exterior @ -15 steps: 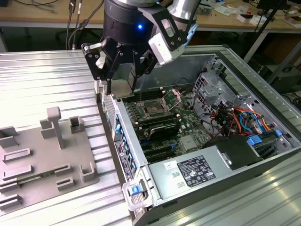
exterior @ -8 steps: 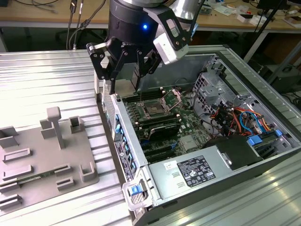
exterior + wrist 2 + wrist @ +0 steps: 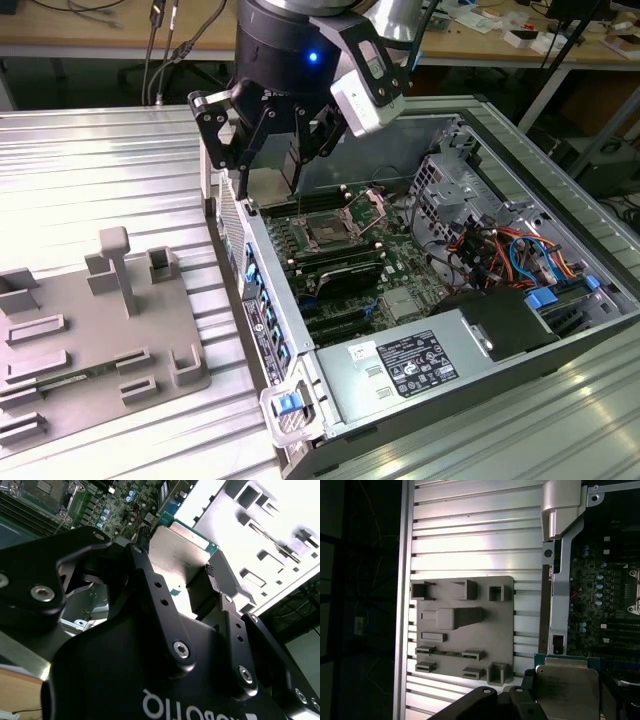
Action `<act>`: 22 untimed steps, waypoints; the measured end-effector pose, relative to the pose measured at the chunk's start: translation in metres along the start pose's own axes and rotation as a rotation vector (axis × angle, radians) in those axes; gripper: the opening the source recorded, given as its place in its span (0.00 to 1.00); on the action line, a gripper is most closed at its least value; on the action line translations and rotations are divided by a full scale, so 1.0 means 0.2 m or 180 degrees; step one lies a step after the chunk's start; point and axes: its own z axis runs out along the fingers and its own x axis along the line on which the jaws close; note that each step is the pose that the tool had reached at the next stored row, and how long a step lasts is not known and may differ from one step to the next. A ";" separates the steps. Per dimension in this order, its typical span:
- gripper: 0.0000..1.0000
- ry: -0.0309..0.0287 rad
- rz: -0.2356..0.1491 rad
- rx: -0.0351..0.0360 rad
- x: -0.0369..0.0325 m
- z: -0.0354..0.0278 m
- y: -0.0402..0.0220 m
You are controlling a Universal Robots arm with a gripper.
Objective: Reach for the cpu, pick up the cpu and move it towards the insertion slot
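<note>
My gripper [image 3: 270, 185] hangs over the far end of the left wall of the open computer case and is shut on the cpu. In both wrist views the cpu [image 3: 180, 545] [image 3: 567, 687] shows as a thin square chip with a silvery top plate and a green rim, clamped between the black fingers [image 3: 150, 580]. The insertion slot [image 3: 330, 232] is a square socket with a dark centre and a raised metal frame on the green board. It lies a little beyond the gripper and below it, toward the exterior view's right. The second wrist view catches a corner of the slot [image 3: 42, 490].
A grey plastic tray [image 3: 100, 320] [image 3: 465, 625] with raised blocks and recesses lies on the ribbed metal table at the exterior view's left. The case [image 3: 300, 400] holds memory slots, cables, a drive cage and a power supply [image 3: 410, 365]. Its side wall stands under the gripper.
</note>
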 end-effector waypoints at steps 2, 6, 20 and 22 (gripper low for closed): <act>0.55 0.0000 0.0000 0.0000 -0.027 -0.001 -0.002; 0.55 0.0000 0.0000 0.0000 -0.069 -0.002 -0.005; 0.55 0.0000 0.0000 0.0000 -0.201 -0.005 -0.013; 0.55 0.0000 0.0000 0.0000 -0.222 -0.006 -0.015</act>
